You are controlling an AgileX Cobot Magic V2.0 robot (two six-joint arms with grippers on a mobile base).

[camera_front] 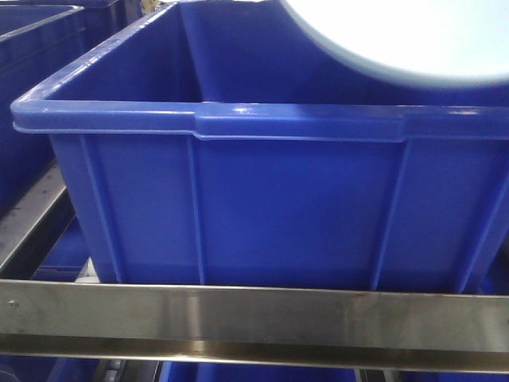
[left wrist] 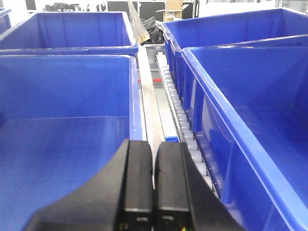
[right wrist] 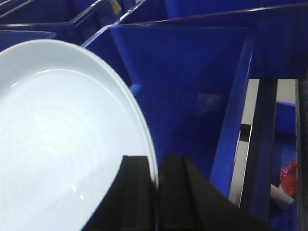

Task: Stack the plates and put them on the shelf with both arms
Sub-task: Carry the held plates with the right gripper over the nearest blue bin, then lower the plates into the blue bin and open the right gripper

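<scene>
One pale bluish-white plate (right wrist: 62, 134) fills the left of the right wrist view. My right gripper (right wrist: 156, 161) is shut on its right rim, one finger on each side, holding it over a blue crate. The same plate (camera_front: 398, 36) shows at the top right of the front view, above the crate's opening. I cannot tell if a second plate lies under it. The shelf's steel front rail (camera_front: 254, 318) runs across the bottom of the front view. My left gripper (left wrist: 154, 144) is shut and empty, above the gap between two crates.
A big blue crate (camera_front: 262, 207) stands on the shelf right behind the rail. More blue crates (left wrist: 62, 120) flank a steel strip (left wrist: 149, 96) and a row of white rollers (left wrist: 187, 130). A red object (right wrist: 290, 178) lies low at the right.
</scene>
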